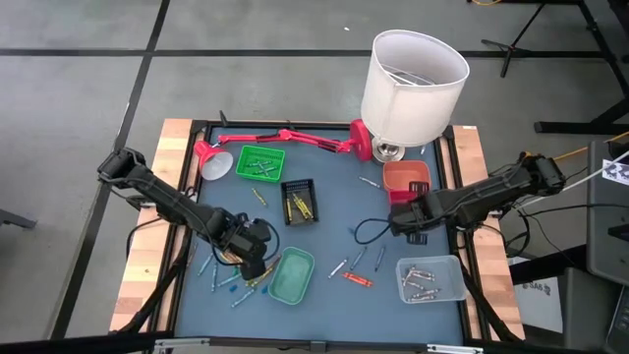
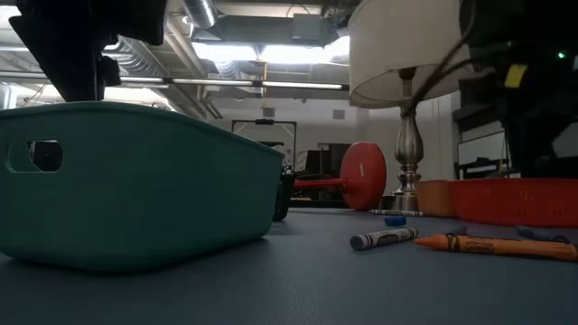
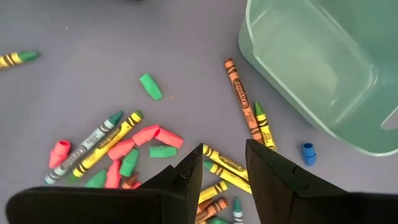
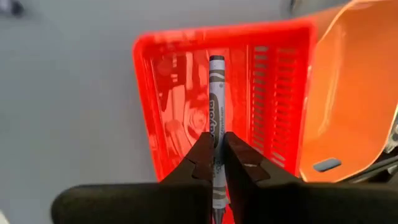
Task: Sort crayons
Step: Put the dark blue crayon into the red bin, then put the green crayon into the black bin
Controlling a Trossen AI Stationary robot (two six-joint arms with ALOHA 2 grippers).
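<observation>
A: Crayons point(image 3: 106, 146) lie in a loose heap on the mat, just beside the teal tray point(image 3: 323, 68). Where is the left gripper point(image 3: 225, 163)?

B: It hangs over that heap, fingers spread apart, holding nothing. A yellow crayon point(image 3: 225, 163) lies under the gap between them.

A: And the right gripper point(image 4: 217, 155)?

B: Its fingers are clenched on a grey crayon point(image 4: 216, 99). It holds the crayon above the red tray point(image 4: 273, 81), next to the orange tray point(image 4: 354, 87).

A: Other crayons?

B: Some are scattered in the middle of the table point(image 1: 329, 192), near a clear tray point(image 1: 429, 278). Green tray point(image 1: 260, 163) and black tray point(image 1: 299, 201) hold some too.
</observation>
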